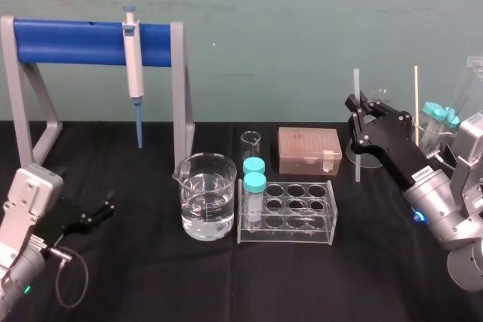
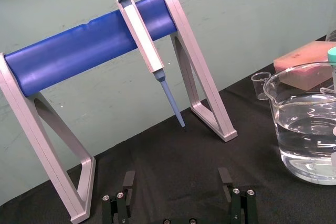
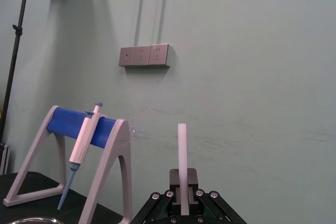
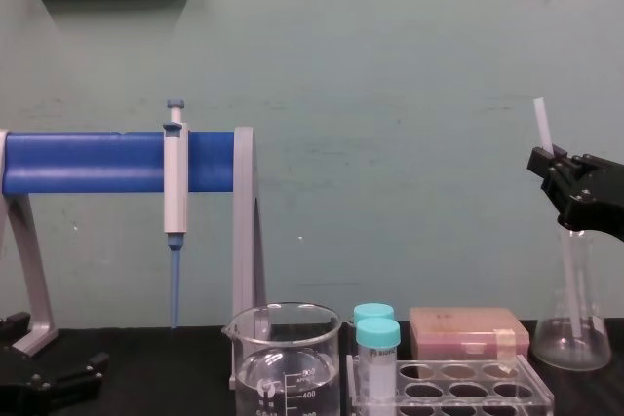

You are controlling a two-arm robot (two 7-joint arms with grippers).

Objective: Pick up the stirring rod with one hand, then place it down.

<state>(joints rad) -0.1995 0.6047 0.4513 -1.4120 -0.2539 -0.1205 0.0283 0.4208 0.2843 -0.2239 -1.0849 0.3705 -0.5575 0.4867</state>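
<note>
The right claw is clamped on the stirring rod. It grips the rod a little above its middle and holds it upright, so a short length stands above the jaws and a longer one hangs below. The rod's lower end is down near the bench, in front of the flask that stands just behind the claw (I cannot tell whether the tip touches the cloth). The left claw lies parked far off to the other side, low on the bench, with its jaws apart.

I judge the pick-up done or nearly so, with the placing down next. That calls for a bare patch of bench near the claw, away from the flask and from the test-tube rack on its left. The claw should then lower and tip the rod flat before letting go, since a thin rod released upright would topple.
</note>
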